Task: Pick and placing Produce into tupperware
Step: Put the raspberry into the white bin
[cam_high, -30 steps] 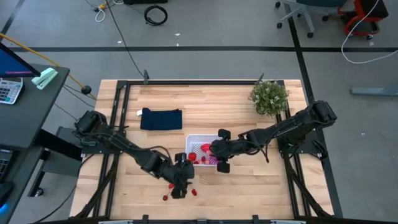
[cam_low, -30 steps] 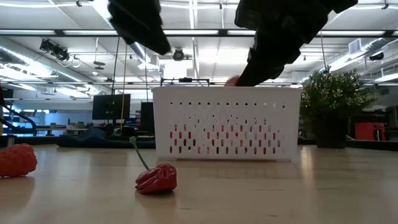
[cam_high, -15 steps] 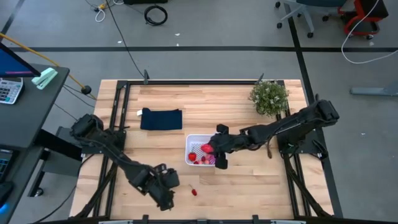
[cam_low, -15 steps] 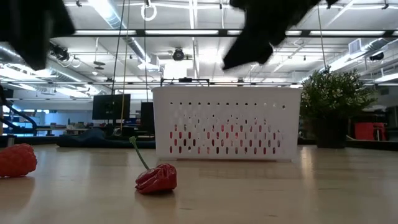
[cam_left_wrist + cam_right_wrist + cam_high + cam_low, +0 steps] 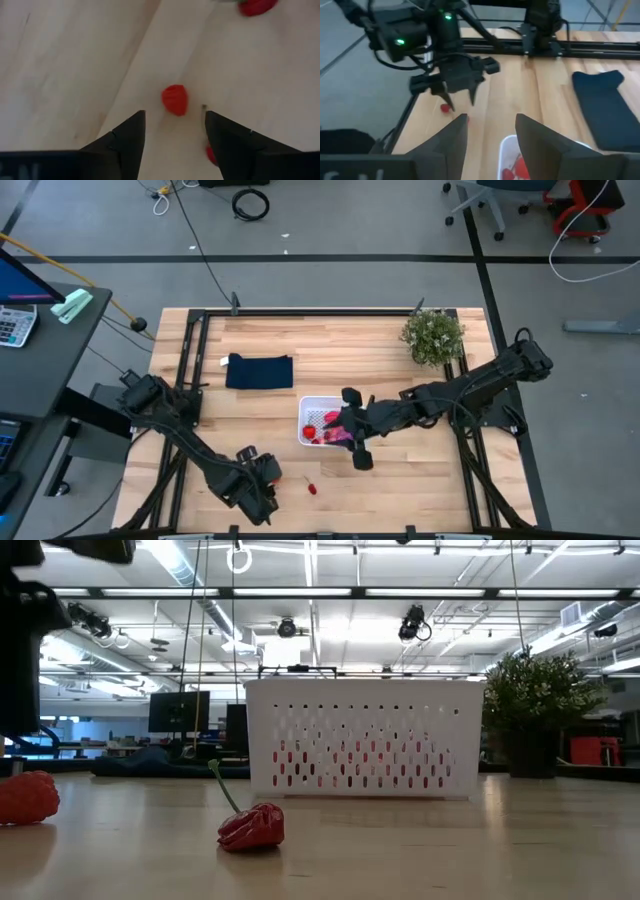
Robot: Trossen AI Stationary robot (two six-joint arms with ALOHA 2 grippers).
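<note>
Left wrist view: left gripper (image 5: 173,131) spread wide over a red berry (image 5: 175,99); best to centre, descend straight, close gently; right gripper (image 5: 352,426) empty, parted.

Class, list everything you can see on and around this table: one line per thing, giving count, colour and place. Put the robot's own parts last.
Tupperware: one, white, table centre, holding red and pink produce.
Loose produce: red stemmed piece near the front edge; red berry before the left gripper; more partly hidden.
Cloth: one, dark navy, behind the tupperware to its left.
Potted plant: one, green, far right corner.
Left gripper: dark, open, over the front-left berries.
Right gripper: dark, open, at the tupperware's right edge.
</note>
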